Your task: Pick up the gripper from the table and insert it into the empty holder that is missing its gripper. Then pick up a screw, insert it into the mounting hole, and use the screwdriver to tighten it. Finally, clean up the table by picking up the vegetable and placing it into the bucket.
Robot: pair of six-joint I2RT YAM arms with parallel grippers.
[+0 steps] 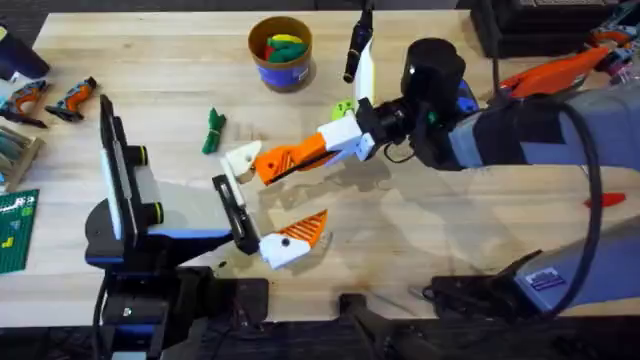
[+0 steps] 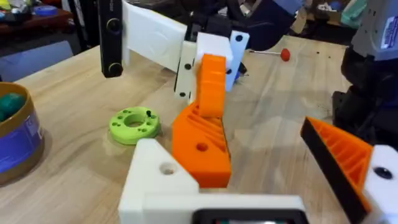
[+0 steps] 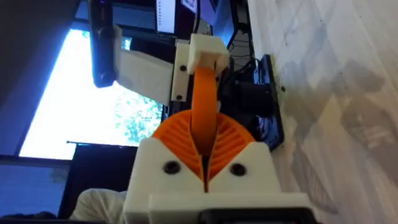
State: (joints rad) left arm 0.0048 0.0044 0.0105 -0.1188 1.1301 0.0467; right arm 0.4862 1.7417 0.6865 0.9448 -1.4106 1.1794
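Observation:
My right gripper [image 1: 342, 140] [image 3: 204, 163] is shut on the gripper, an orange wedge piece [image 1: 285, 158] [image 2: 204, 140] [image 3: 204, 115]. The wedge's far end rests against the white holder [image 1: 243, 158] [image 2: 163, 182] [image 3: 206, 51] on my left arm's jaw. My left gripper [image 1: 272, 200] [image 2: 261, 177] stands open, its other finger carrying an orange ribbed tip [image 1: 305, 230] [image 2: 341, 155]. The dark green vegetable [image 1: 213, 130] lies on the table left of the holder. The brown bucket [image 1: 281, 68] [image 2: 18, 140] stands at the back centre with toy pieces inside. The screwdriver lies on the right side of the table.
A lime-green disc [image 1: 343, 108] [image 2: 134, 124] lies just behind the right gripper. A dark pen-shaped object [image 1: 352, 48] stands beside a white piece at the back. Orange tools [image 1: 50, 98] lie at the far left, a green plate [image 1: 15, 230] at the left edge. The red-handled screwdriver [image 2: 284, 54] lies farther off.

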